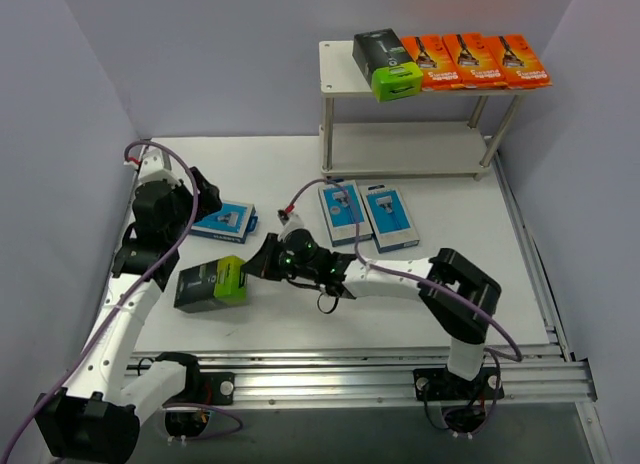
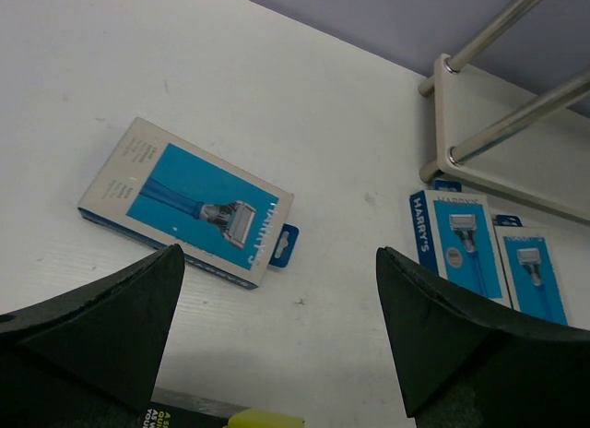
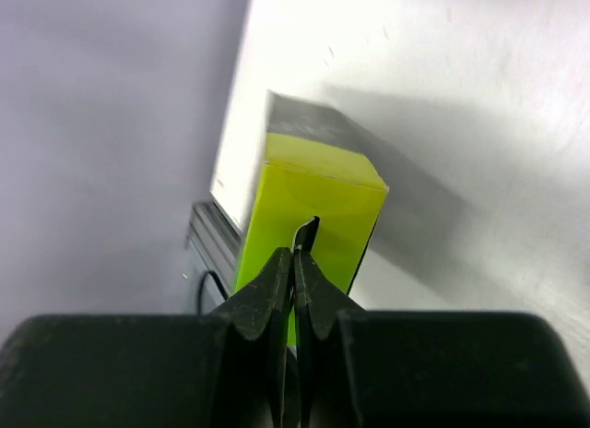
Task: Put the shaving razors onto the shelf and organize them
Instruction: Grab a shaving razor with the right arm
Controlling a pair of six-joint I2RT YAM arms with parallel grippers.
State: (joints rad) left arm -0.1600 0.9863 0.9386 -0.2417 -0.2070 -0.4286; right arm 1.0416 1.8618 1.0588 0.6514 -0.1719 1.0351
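With four pks already up on the shelf [image 1: 338, 69] top board (three orange pks [image 1: 472, 60] in a row, 2nd black pk [image 1: 384, 62] just beside the leftmost one), I'm on no. five: the black pk [image 1: 207, 284]. It's at the near-left of the table [image 1: 280, 169] area, well apart from the shelf.

R claw [image 1: 262, 264] reaches across to its lime end, fingers pressed together. The wrist view shows a thin dark tab [image 3: 308, 231] caught between the tips, so I read it as pinched on the pk's hang tab, not 100% sure. Can't tell if the pk is off the table yet.

L claw [image 1: 203, 199] is spread wide w/ nothing in it, hovering over the left blue pk [image 1: 222, 222]. Two more blue pks [image 1: 388, 219] lie side by side just in front of the shelf.

Step, imo: pickup of the black pk.

Next move needs:
- Lift, slow. A tab-only grip is thin, so the pk may swing or slip.
- Carry back-right, passing above the two blue pks.
- Set down by colour next to the 2nd black pk. Only the left end of the top board looks bare, so room is tight. Otherwise use the lower board [image 1: 400, 149].
- Blue pks after that.
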